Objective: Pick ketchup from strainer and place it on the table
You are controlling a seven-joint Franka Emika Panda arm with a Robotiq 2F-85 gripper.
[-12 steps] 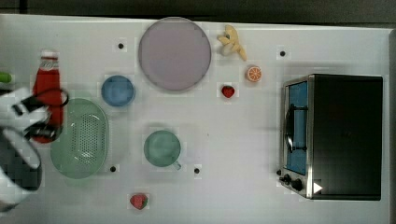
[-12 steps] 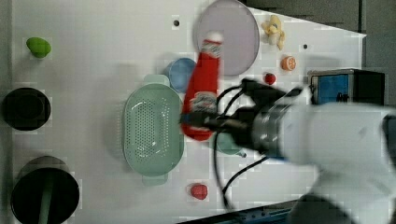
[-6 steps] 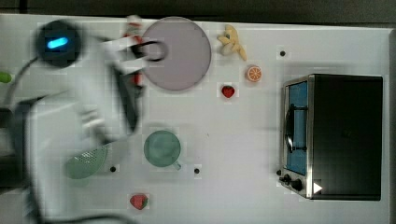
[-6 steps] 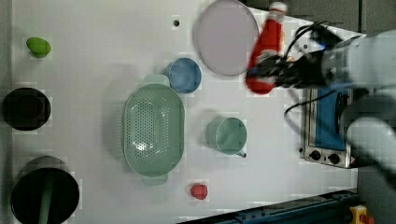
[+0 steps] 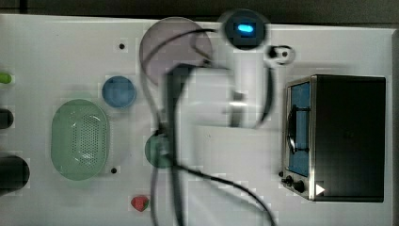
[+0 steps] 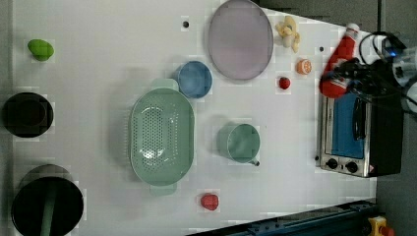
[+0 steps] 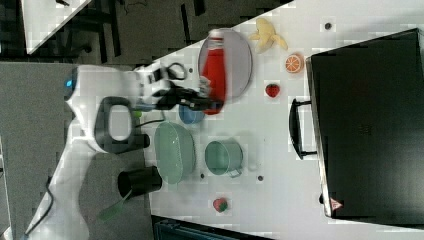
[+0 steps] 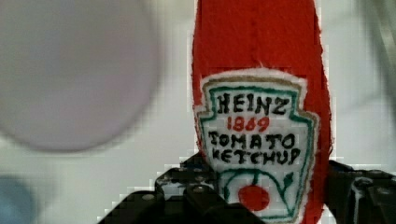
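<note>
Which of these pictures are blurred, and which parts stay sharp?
Top view: the arm is smeared by motion, while the strainer is crisp. Wrist view: the ketchup label is sharp, the background soft. Left view: the table is evenly lit.

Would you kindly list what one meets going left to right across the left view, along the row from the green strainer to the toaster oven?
strainer → green cup → toaster oven.
</note>
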